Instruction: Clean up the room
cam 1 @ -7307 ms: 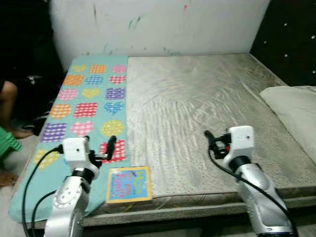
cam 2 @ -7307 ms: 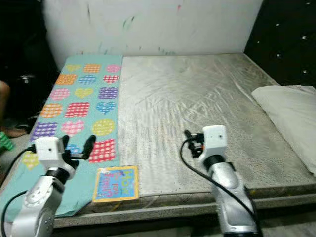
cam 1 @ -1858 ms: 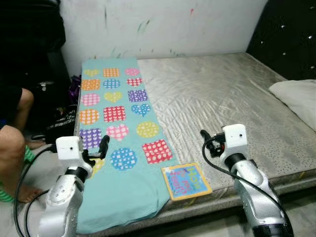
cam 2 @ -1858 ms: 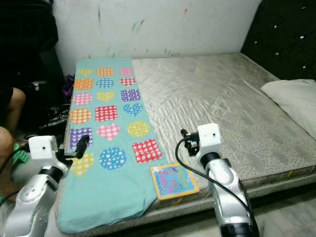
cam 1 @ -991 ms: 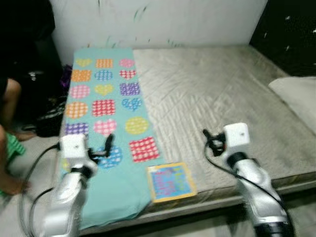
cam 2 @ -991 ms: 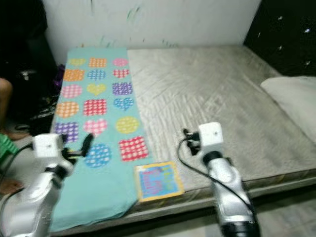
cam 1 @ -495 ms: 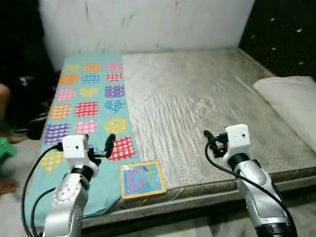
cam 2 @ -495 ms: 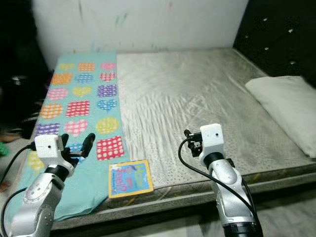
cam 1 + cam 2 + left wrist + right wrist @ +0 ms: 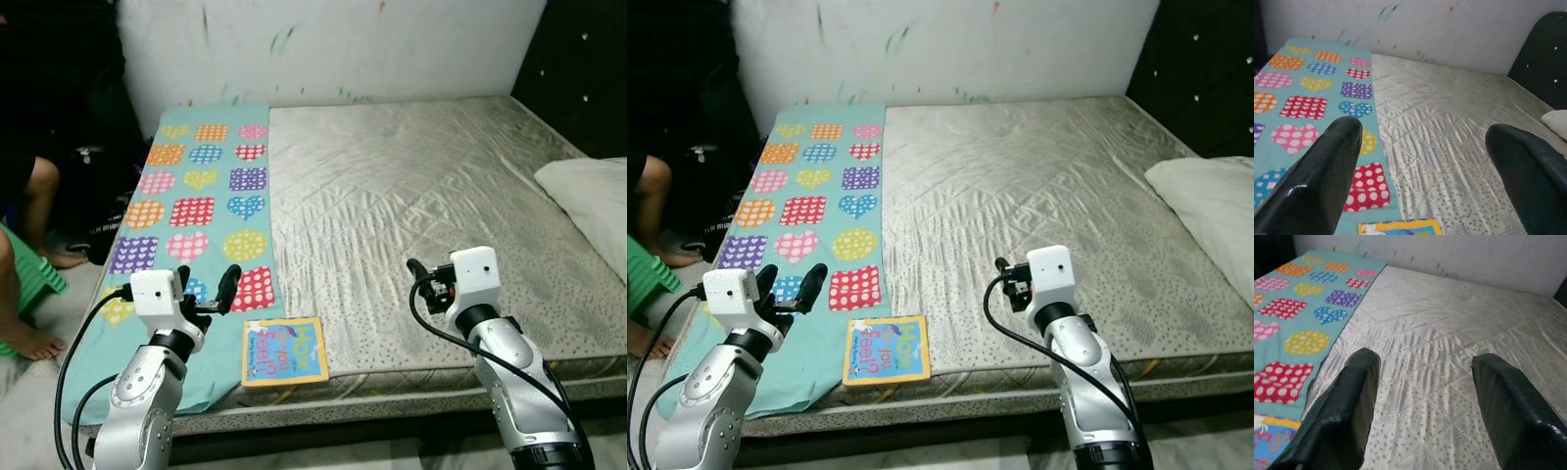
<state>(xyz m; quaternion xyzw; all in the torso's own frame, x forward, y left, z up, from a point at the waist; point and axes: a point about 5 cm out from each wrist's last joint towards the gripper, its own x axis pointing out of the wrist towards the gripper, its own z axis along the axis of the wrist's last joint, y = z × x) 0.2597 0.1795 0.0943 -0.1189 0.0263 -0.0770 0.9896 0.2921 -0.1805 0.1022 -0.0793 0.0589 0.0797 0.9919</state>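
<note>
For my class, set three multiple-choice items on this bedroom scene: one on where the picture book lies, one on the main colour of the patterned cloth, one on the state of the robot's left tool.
1. Where does the picture book lie?
A. by the mattress's near edge
B. on the pillow
C. on the floor

2. What is the main colour of the patterned cloth?
A. black
B. teal
C. brown

3. What is the state of the left tool?
A. shut on the book
B. shut on the cloth
C. open and empty

Key: 1 A, it rests flat partly on the bare mattress and partly on the cloth's edge; 2 B, teal ground under coloured shapes; 3 C, its fingers stand wide apart in the left wrist view.
</note>
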